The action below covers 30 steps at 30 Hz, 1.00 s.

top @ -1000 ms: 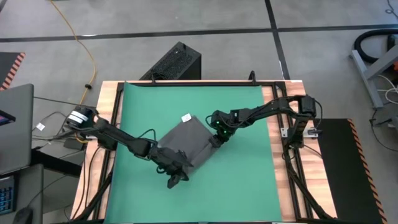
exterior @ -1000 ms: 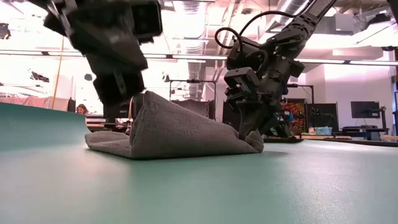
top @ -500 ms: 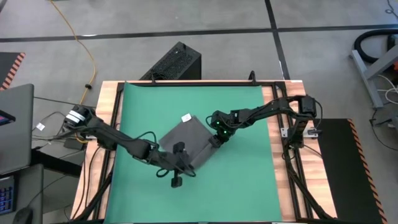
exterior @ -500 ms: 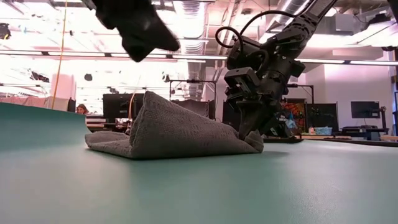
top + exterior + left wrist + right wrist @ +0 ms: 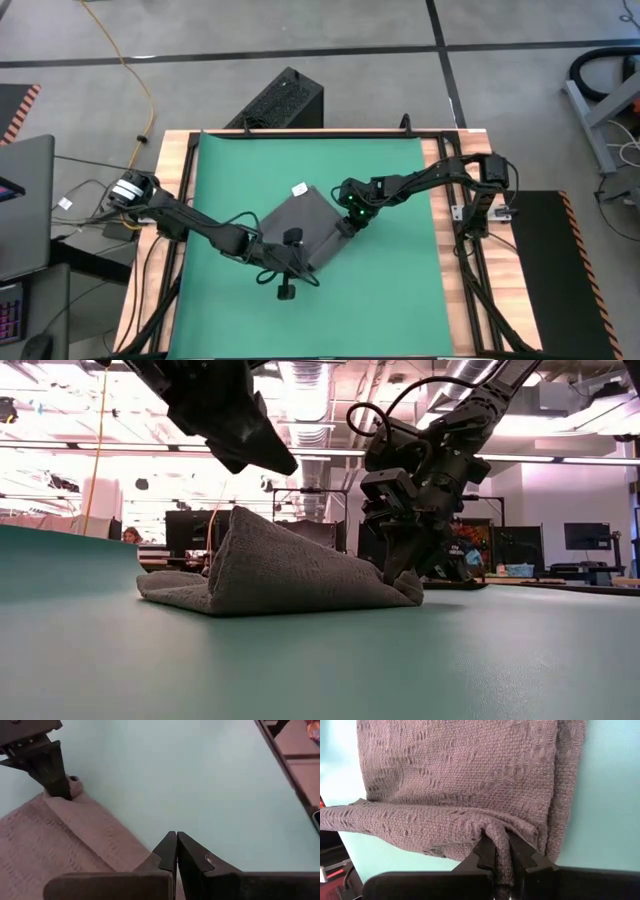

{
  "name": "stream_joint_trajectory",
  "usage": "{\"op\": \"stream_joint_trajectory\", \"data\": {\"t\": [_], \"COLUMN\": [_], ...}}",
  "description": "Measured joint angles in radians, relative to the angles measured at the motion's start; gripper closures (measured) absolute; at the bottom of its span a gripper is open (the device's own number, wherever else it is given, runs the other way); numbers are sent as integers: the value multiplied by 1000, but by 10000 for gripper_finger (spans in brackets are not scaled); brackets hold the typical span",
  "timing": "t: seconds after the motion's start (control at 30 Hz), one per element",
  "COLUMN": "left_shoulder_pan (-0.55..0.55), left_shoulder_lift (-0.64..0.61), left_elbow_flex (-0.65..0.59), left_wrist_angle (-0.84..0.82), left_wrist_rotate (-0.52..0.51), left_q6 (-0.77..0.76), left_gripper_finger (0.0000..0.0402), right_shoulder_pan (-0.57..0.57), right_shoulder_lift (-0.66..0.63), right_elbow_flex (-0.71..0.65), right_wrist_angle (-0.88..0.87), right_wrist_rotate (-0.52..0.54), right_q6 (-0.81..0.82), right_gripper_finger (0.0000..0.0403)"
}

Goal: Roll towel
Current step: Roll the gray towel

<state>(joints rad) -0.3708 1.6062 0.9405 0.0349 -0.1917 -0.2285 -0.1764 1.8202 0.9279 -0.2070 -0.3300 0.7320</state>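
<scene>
Two grippers at the towel (image 5: 300, 225), which lies folded and humped mid-mat (image 5: 400, 300). Left gripper (image 5: 176, 845) nearest, fingers pressed together, empty, raised off the mat just beside the towel's near edge. Farther back, right gripper (image 5: 500, 851) down at the towel's right corner, fingers clamped on a pinched fold of cloth, white tag (image 5: 298, 188) at the far edge.

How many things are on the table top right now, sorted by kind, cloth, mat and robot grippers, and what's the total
Towel: 1, the dark grey towel
Mat: 1, the green mat
Grippers: 2, the left gripper shut and empty above the towel, the right gripper pinching a towel fold
Total: 4
</scene>
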Motion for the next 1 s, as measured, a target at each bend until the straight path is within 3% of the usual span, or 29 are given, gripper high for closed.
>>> {"op": "stream_joint_trajectory", "data": {"t": [0.23, 0.5, 0.8, 1.0], "left_shoulder_pan": [6, 7, 4, 5], "left_shoulder_lift": [68, 99, 99, 98], "left_elbow_flex": [7, 41, 38, -31], "left_wrist_angle": [-24, -175, -229, -211], "left_wrist_rotate": [76, -55, -103, -109], "left_q6": [75, 15, -58, -129], "left_gripper_finger": [401, 401, 401, 401], "right_shoulder_pan": [0, 6, 6, 6], "right_shoulder_lift": [0, 0, 0, 0], "right_elbow_flex": [1, 1, 0, 0], "right_wrist_angle": [4, 5, 6, 7], "right_wrist_rotate": [7, 13, 13, 15], "right_q6": [-3, -6, -6, -7], "right_gripper_finger": [370, 370, 370, 345]}}
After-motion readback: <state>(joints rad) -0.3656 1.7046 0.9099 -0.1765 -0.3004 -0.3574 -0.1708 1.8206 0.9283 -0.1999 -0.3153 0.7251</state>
